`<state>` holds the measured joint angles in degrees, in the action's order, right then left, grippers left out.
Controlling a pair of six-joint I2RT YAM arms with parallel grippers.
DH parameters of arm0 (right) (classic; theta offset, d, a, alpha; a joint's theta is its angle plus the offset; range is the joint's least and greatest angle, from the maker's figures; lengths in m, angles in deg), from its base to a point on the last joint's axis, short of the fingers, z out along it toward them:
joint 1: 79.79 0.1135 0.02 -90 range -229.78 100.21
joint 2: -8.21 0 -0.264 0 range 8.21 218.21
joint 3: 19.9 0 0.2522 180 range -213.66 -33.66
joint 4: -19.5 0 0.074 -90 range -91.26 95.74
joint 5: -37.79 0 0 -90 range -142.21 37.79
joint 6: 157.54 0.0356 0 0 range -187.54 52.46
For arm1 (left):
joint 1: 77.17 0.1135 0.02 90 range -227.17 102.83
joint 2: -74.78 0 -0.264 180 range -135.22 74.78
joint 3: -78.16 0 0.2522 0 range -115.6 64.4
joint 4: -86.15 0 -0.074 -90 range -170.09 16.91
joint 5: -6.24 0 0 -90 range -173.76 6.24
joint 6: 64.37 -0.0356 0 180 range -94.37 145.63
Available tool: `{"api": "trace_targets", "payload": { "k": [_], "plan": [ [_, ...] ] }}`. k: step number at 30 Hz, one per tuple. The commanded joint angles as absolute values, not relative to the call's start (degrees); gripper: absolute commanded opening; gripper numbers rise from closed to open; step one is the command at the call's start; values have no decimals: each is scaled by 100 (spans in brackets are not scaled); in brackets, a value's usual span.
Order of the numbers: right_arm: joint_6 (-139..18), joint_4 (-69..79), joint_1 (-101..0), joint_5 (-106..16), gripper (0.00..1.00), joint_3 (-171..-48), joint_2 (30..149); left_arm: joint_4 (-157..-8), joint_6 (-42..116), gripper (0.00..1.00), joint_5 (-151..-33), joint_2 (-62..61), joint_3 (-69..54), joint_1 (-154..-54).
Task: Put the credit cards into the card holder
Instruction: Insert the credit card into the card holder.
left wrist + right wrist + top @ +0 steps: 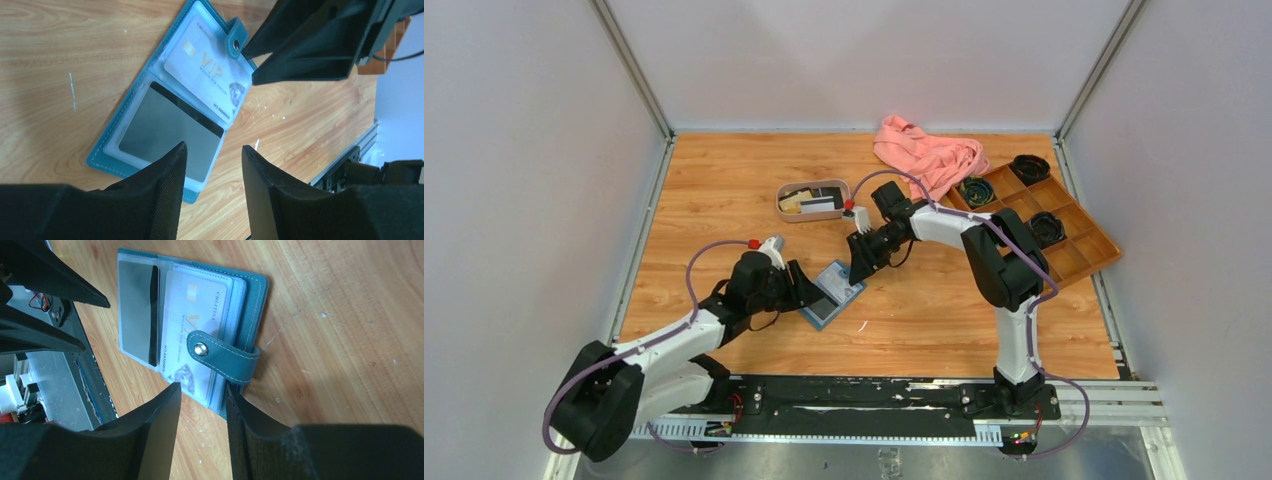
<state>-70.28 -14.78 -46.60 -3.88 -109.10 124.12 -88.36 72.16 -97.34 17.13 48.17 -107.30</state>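
Wooden boards of the counter [724, 180] are carrying everything in the overhead view. Left of centre, the left tool [807, 290] is hovering at the lower-left edge of the wallet [834, 293]. In its own camera its fingers [165, 190] are standing apart with nothing clamped between them, and the wallet's near corner is showing just under the gap.

Higher in the frame, an oval tray [781, 200] is holding loose cards [814, 204], tan and white, well apart from the wallet.

Near the middle of the counter, between the two tools, the teal wallet is lying open and flat. Two cards are showing through its clear sleeves. In the left wrist view a dark grey card [170, 132] is sitting in the lower sleeve and a white card [207, 70] printed VIP is sitting in the upper one. The snap strap [236, 37] is folding over the white card's outer edge.

Right of the wallet, the right tool [202, 387] is reaching down at the strap side. Its fingers are standing apart and gripping nothing, with one fingertip just beside the strap; whether it is touching cannot be told.

Further right, a pink cloth [929, 155] is lying crumpled at the far edge. At the right side, a brown wooden box [1079, 255] with compartments is holding three dark round things [1030, 168].
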Motion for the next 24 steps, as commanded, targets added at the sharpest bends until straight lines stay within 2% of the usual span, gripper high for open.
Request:
{"api": "trace_targets", "payload": {
  "k": [1, 6, 9, 14, 24],
  "plan": [
    [-6998, -1501, -4701, -455, 42, -10802, 12545, -9233, 7131, 46, -9464, 1186, 4517, -10793],
    [-6984, -1492, -4706, -311, 40, -10802, 12520, -9396, 7057, 41, -9458, 580, 4330, -10808],
    [-6987, -1492, -4705, -216, 33, -10814, 12510, -9515, 7029, 40, -9464, 227, 4275, -10819],
    [-6935, -1462, -4706, -34, 29, -10810, 12506, -9647, 6986, 38, -9501, -195, 4217, -10819],
    [-6612, -1264, -4701, 594, 27, -10761, 12580, -9796, 7033, 42, -9510, -83, 4367, -10819]
  ]
}}
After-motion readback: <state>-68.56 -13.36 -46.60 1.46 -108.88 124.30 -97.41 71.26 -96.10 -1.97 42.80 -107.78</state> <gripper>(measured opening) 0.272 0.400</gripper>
